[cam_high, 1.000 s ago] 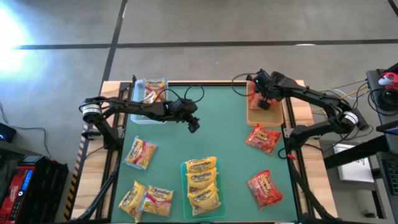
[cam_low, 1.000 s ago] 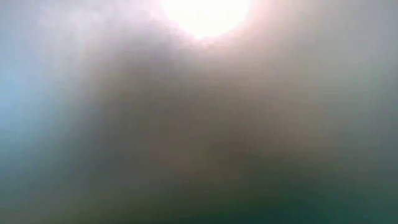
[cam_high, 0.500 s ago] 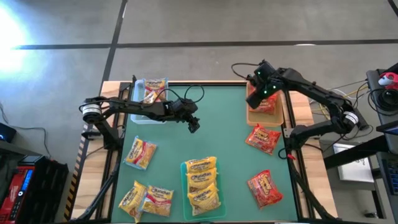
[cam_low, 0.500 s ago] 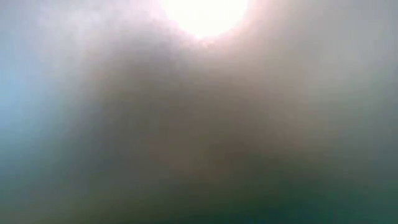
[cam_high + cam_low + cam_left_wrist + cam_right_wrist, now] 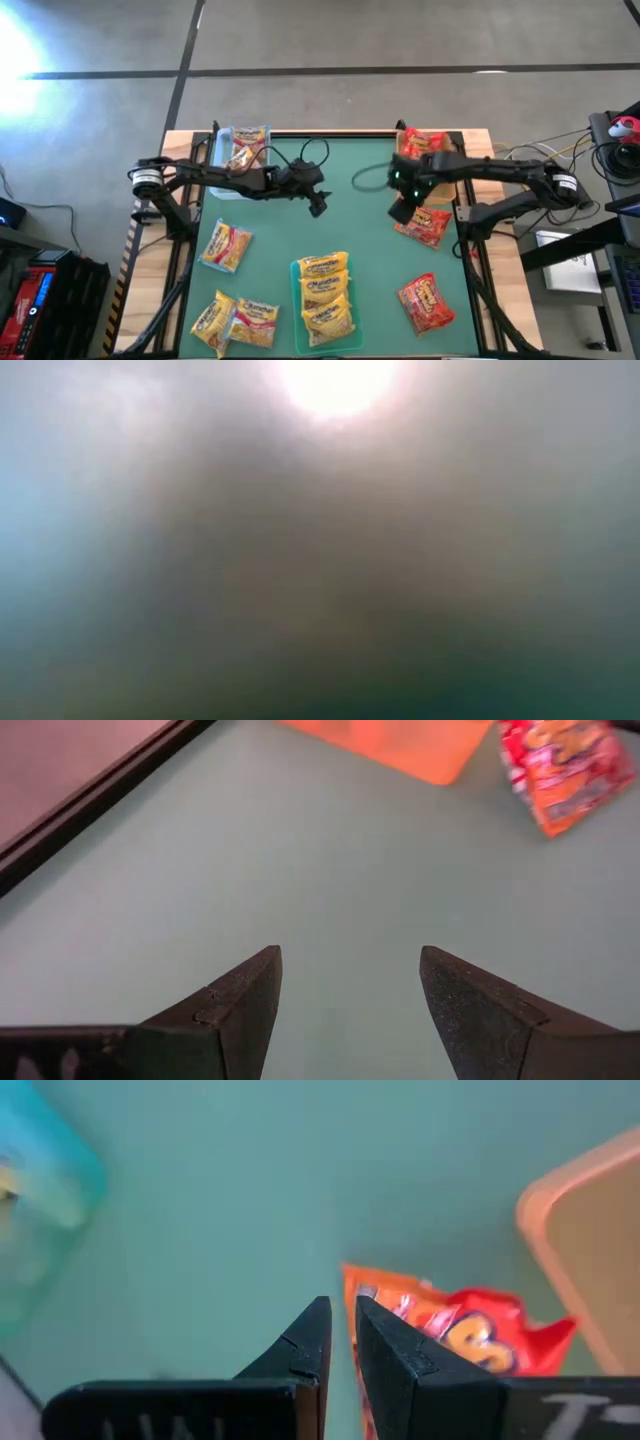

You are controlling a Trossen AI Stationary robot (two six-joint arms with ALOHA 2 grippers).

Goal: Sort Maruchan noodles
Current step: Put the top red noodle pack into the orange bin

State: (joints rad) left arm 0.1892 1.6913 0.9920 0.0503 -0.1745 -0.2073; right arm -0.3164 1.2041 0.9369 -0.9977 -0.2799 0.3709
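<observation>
No text is legible. Printed labels appear on the yellow packets (image 5: 326, 290) and the red packets (image 5: 423, 222), but the lettering cannot be read; large yellow characters on one red packet (image 5: 470, 1335) remain indecipherable.

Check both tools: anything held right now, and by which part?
Nothing held. Left tool is open over bare mat; right tool is shut and empty beside a red packet.
</observation>
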